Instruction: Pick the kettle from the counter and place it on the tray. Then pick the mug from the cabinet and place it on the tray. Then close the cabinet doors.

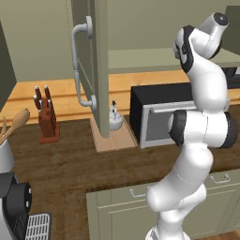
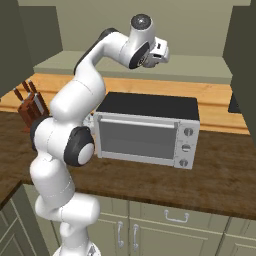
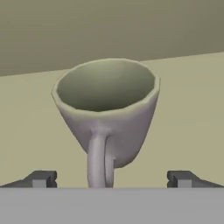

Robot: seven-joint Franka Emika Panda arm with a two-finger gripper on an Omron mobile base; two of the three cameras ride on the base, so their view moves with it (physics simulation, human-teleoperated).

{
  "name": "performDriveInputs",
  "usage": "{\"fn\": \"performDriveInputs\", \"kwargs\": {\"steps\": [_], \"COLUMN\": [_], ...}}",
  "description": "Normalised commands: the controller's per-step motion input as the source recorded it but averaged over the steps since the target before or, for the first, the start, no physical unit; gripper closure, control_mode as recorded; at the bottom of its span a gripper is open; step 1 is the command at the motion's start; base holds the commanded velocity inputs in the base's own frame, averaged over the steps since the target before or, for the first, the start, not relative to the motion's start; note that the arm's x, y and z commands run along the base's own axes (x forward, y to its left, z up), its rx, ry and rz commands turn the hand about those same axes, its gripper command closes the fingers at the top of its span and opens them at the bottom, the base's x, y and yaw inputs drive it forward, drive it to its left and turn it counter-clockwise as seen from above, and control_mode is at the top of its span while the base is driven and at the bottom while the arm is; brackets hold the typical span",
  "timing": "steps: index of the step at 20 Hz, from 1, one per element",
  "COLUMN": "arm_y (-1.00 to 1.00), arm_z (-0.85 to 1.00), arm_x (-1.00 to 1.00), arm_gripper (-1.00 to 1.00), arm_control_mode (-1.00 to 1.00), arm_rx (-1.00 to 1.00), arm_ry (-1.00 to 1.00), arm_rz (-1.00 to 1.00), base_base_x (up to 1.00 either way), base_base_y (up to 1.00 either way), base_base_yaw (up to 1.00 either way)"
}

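A small grey mug [image 3: 107, 113] with a pale greenish inside stands upright on the olive-green cabinet's inner shelf [image 3: 192, 122], its rim flaring wide, its side handle turned straight toward me. It sits between my two dark fingertips [image 3: 41, 178] — my gripper [image 3: 111, 180] is spread wide and holds nothing. Down on the dark brown wood-grain counter [image 1: 65, 164], the squat white kettle [image 1: 114, 119] with its thin dark handle rests on the light-tan wooden tray [image 1: 115, 139], just beside a black microwave [image 1: 157, 115] and partly behind an open olive-green cabinet door [image 1: 96, 61].
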Motion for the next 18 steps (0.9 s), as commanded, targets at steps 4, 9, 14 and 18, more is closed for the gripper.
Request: {"fn": "performDriveInputs", "kwargs": {"steps": [4, 9, 14, 18], "arm_y": [0.00, 0.00, 0.00, 0.00], "arm_z": [0.00, 0.00, 0.00, 0.00], "arm_x": [0.18, 0.06, 0.00, 0.00], "arm_gripper": [-1.00, -1.00, -1.00, -1.00], "arm_control_mode": [-1.00, -1.00, -1.00, -1.00], "arm_rx": [0.00, 0.00, 0.00, 0.00], "arm_ry": [0.00, 0.00, 0.00, -0.01], "arm_rz": [0.00, 0.00, 0.00, -0.01], "base_base_x": [0.00, 0.00, 0.00, 0.00], "base_base_y": [0.00, 0.00, 0.00, 0.00], "base_base_yaw": [0.00, 0.00, 0.00, 0.00]}}
